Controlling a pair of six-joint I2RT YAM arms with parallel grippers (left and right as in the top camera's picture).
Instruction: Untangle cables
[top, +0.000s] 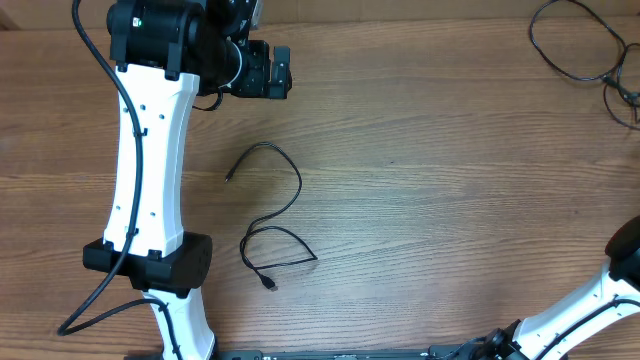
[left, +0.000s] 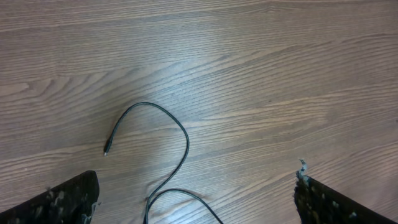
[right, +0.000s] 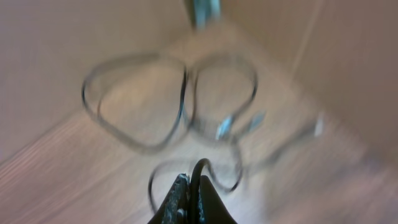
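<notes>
One thin black cable (top: 272, 215) lies loose on the wooden table, curling from a small plug (top: 228, 178) down to a loop and a second plug (top: 270, 286). In the left wrist view the same cable (left: 177, 130) runs between my wide-open fingers (left: 68, 202). My left gripper (left: 198, 180) hangs open above it, holding nothing, and in the overhead view the left gripper (top: 280, 70) sits near the far edge. More cables (top: 580, 45) lie bunched at the far right. My right gripper (right: 194, 183) is shut on a black cable strand (right: 198, 169), with blurred cable loops (right: 180, 106) beyond.
The left arm (top: 150, 160) stretches along the table's left side. Only part of the right arm (top: 600, 300) shows at the bottom right corner of the overhead view, its gripper outside that frame. The right wrist view is motion-blurred.
</notes>
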